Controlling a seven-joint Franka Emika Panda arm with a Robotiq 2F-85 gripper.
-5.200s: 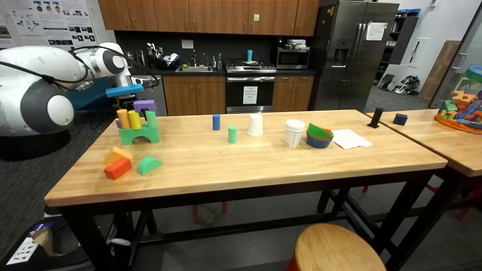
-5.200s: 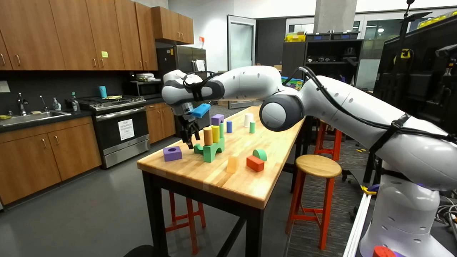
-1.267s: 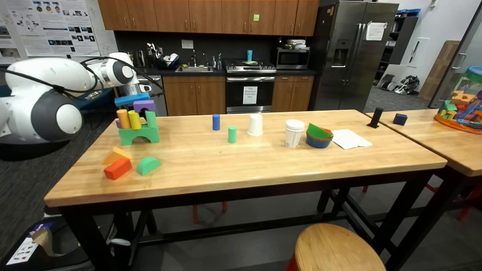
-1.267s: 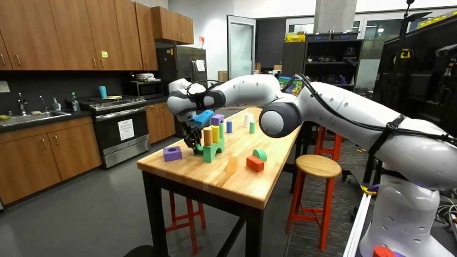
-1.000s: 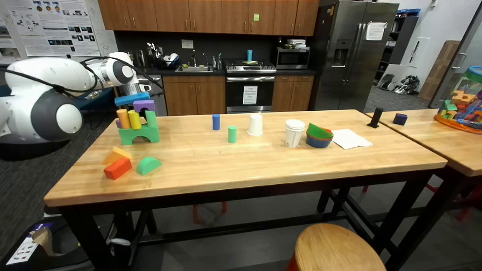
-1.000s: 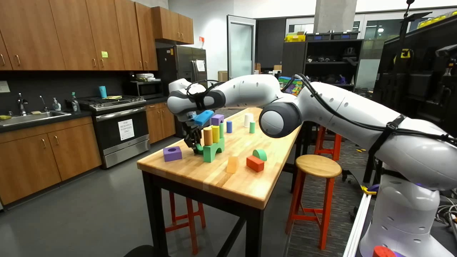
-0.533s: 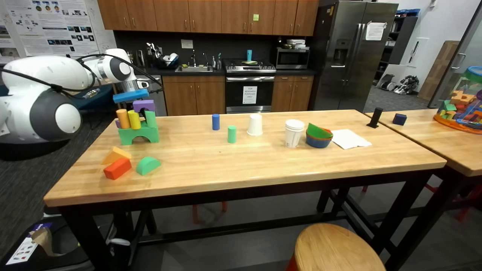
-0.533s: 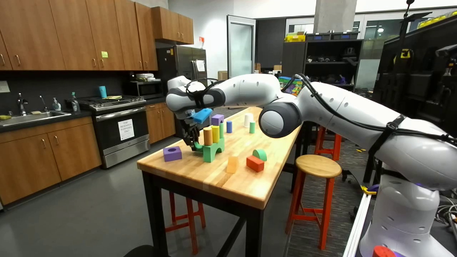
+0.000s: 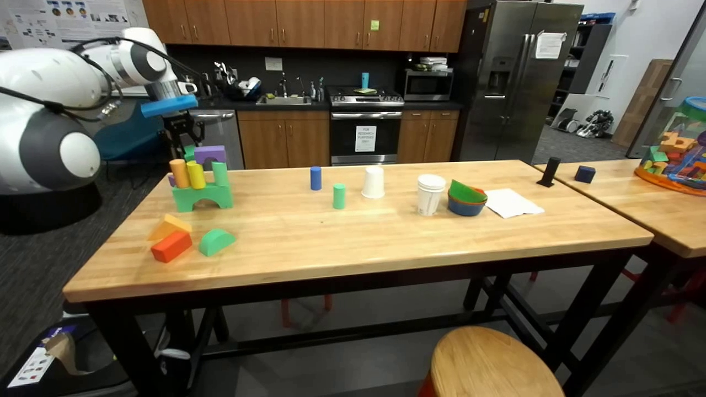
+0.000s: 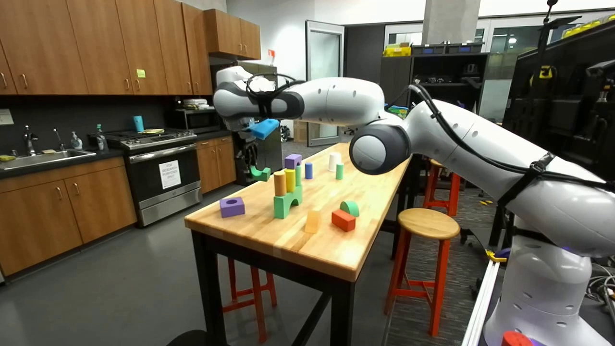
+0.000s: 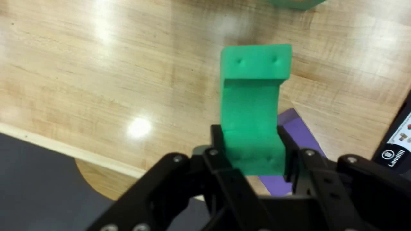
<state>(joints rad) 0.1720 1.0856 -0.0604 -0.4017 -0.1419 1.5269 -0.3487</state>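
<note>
Pickup looks done, the gripper [image 11: 252, 146] clamped to the width of the small green arch [image 11: 252, 109] it holds aloft, beside but clear of the green bridge block [image 10: 281, 205], release not yet made.

- The green bridge [image 9: 202, 193] and its upright cylinders [image 10: 290, 180] block you between your held green arch [image 11: 252, 106] and the worktop's [image 9: 353, 242] long edge opposite the kitchen.
- The purple holed block [image 10: 232, 207] stands near the closest kitchen-side corner; you've room between it and the bridge.
- Along the kitchen-side edge, you can pass from bridge to blue cylinder [image 9: 315, 178].
- Toward the opposite edge, a red block [image 9: 171, 246] obstructs you.
</note>
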